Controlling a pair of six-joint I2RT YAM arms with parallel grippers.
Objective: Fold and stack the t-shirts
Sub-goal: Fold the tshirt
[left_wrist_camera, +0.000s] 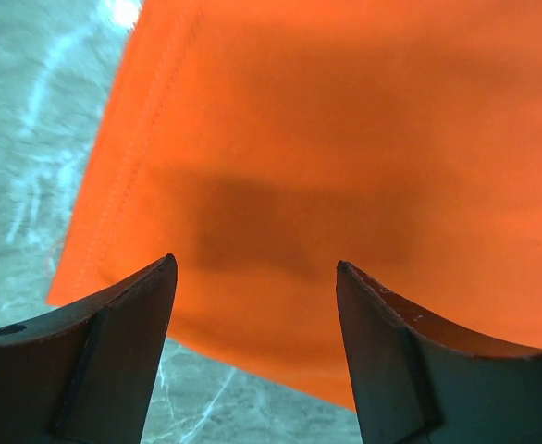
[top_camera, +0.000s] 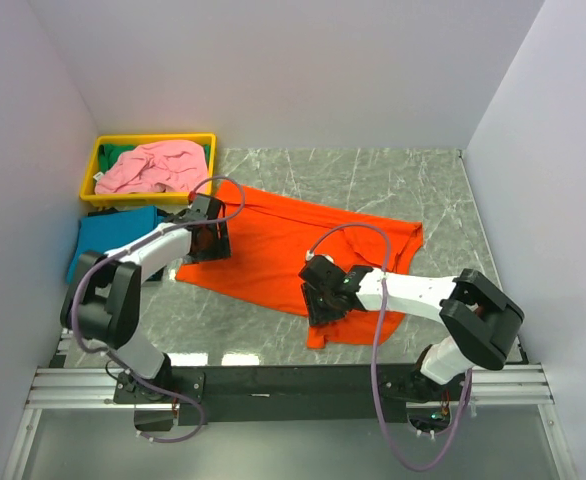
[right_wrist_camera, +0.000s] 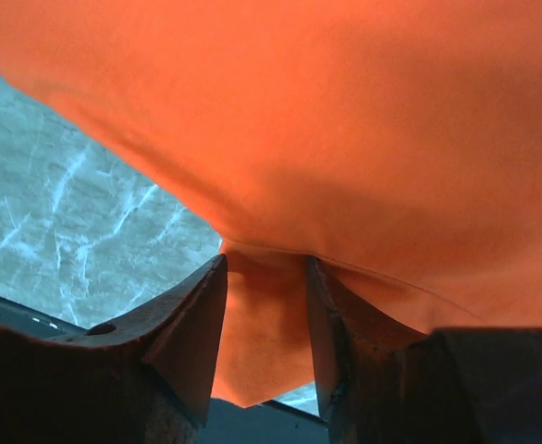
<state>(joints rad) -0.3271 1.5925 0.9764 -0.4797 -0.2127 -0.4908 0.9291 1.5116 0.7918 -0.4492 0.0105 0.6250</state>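
T-shirts number three: an orange t-shirt [top_camera: 283, 240] lies spread across the middle of the bench [top_camera: 373, 180], a teal t-shirt [top_camera: 113, 235] lies folded at the left edge of the bench, and a pink t-shirt [top_camera: 158, 165] sits crumpled in the one yellow tray [top_camera: 153, 139] at the far left corner. The teal one lies just in front of the tray and near the left side of the orange one. A bit of green cloth shows in the tray behind the pink one.

Two arms are at work. The left arm rises from its base, bends sharply at the elbow and stretches forward and to the right, so the left claw [left_wrist_camera: 255, 263] points down over the left hem of the orange t-shirt. Its fingers stand wide apart with only flat cloth and a strip of bench below them. The right arm bends at its elbow near the right wall and reaches to the left. The right claw [right_wrist_camera: 265, 260] sits at the near edge of the orange t-shirt, narrow, with orange cloth lying unheld between and beneath its part-open fingers.
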